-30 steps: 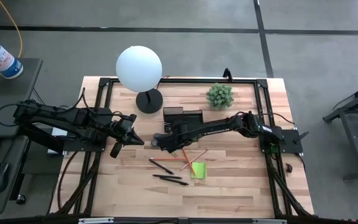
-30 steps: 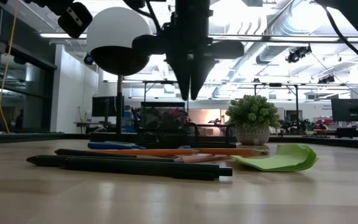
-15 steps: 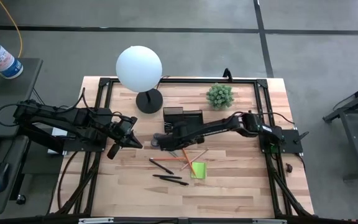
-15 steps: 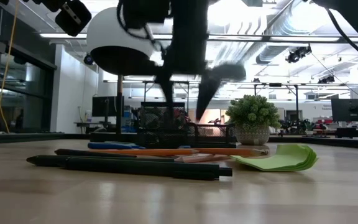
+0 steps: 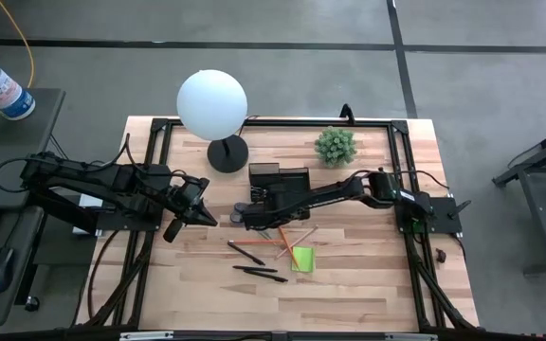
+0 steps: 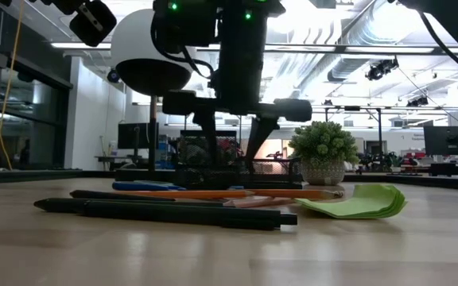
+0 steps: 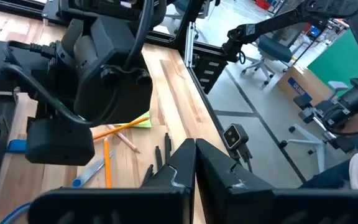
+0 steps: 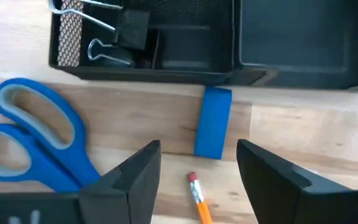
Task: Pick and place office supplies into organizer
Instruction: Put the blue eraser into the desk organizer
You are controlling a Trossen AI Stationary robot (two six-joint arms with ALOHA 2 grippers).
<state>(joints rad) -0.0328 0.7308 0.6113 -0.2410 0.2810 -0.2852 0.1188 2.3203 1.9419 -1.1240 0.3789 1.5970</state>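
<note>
My right gripper (image 8: 197, 171) stands open and points down, just above the table in front of the black mesh organizer (image 8: 166, 43) (image 5: 280, 176). Below its fingers lie an orange pencil's eraser end (image 8: 195, 190) and a small blue rectangular piece (image 8: 214, 129). Blue-handled scissors (image 8: 33, 140) lie flat beside them. More orange pencils (image 5: 290, 241), black pens (image 5: 254, 263) and the lime-green sticky-note pad (image 5: 302, 259) lie nearer the table's front. My left gripper (image 5: 174, 227) hovers shut at the table's left.
A white globe lamp (image 5: 212, 102) on a round black base (image 5: 227, 154) stands at the far left of the organizer. A small potted plant (image 5: 335, 145) is at the far right. Binder clips (image 8: 107, 34) lie in one organizer compartment. Bare wood lies toward the near edge.
My right gripper has come down toward the table in front of the organizer, rolled about its own axis, and opened from shut fingertips to a wide gap. The supplies on the table have not moved.
</note>
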